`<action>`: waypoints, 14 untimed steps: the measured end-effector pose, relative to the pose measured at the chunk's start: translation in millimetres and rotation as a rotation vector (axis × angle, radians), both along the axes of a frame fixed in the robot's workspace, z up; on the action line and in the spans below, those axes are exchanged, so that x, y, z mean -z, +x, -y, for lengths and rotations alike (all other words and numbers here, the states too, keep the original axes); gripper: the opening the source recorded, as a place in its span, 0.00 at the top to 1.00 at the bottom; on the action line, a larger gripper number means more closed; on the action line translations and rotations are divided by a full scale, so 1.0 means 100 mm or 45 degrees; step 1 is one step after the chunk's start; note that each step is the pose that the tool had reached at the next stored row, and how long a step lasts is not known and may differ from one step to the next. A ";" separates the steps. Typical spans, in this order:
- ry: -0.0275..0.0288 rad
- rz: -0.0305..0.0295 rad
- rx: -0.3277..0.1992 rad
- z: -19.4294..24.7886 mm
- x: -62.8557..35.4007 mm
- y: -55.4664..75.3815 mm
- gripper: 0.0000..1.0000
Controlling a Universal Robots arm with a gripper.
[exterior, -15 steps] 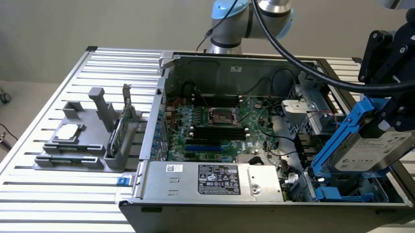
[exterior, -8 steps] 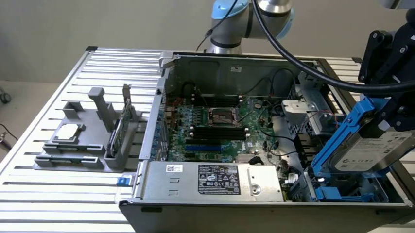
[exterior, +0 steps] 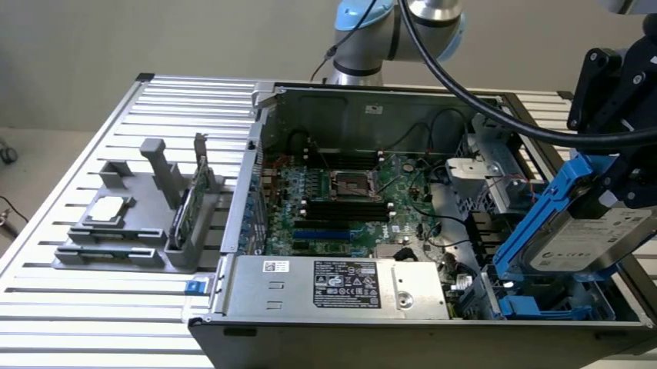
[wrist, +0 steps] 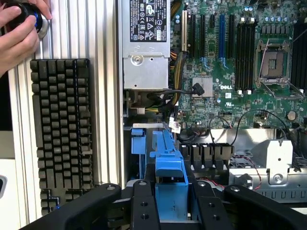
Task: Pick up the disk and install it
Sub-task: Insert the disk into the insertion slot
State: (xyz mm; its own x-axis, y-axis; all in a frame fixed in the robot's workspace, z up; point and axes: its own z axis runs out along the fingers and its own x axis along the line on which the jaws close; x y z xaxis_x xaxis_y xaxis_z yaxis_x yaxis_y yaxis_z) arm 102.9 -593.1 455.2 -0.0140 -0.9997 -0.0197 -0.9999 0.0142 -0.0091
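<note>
Bright, even light, soft shadows, mild glare on alu slats (exterior: 72,304)

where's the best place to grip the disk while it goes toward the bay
By the upper end of its blue frame, across the narrow sides, coming from above. The disk hangs tilted with its lower end toward the drive bay, so that end should stay free. The gripper is shut on it there.

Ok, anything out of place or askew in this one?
Only the disk: gripped in the hand, it hangs steeply tilted over the drive bay at the exterior view's right, not seated. Nothing looks spilled or damaged.
</note>
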 end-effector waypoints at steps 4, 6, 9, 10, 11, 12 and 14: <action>0.0003 -0.0294 -0.005 0.000 0.004 0.03 0.67; 0.0001 -0.0422 -0.010 0.000 0.003 0.06 0.67; 0.0001 -0.0460 -0.023 0.000 0.004 0.11 0.67; -0.0001 -0.0475 -0.031 -0.001 0.004 0.12 0.67; -0.0004 -0.0481 -0.041 -0.001 0.004 0.12 0.67; -0.0008 -0.0488 -0.052 0.000 0.005 0.12 0.67; -0.0009 -0.0513 -0.072 0.001 0.010 0.12 0.67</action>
State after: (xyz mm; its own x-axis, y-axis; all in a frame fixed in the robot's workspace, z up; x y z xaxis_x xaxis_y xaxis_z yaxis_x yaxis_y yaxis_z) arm 114.6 -593.2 454.1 0.0418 -0.9989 -0.0196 -0.9986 -0.0424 0.0312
